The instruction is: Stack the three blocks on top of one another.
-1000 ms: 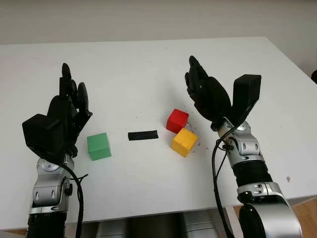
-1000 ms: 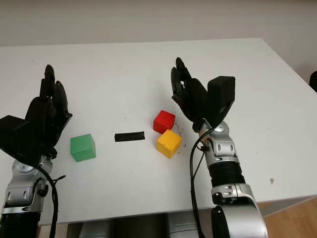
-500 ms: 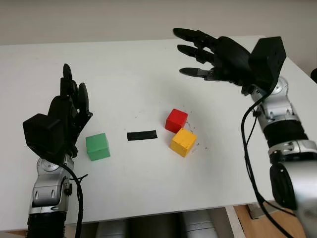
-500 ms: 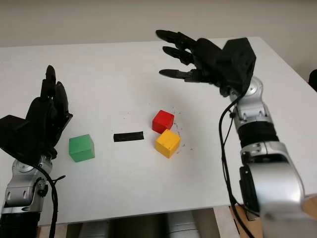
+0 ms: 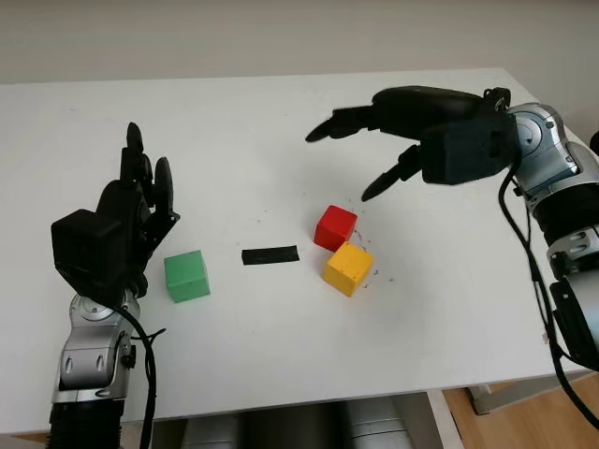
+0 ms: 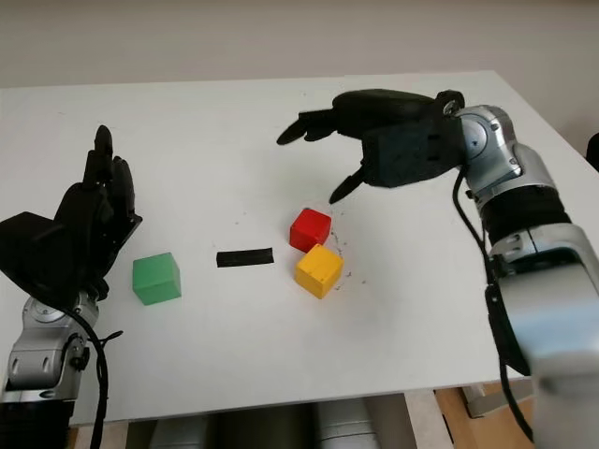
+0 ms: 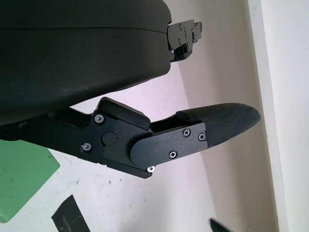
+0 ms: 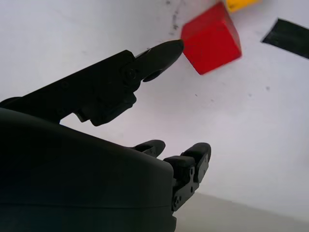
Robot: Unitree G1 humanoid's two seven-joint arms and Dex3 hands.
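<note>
The left hand (image 5: 126, 220) is open and waits by the green block (image 5: 186, 276) on the table (image 5: 281, 122). A black strip (image 5: 270, 254) lies next. The red block (image 5: 335, 227) touches the yellow block (image 5: 348, 268). The right hand (image 5: 412, 126) hangs open above them, probably ready to pick one.

Black hands (image 5: 126, 224), silver forearms (image 5: 92, 360), black cables (image 5: 150, 374).
</note>
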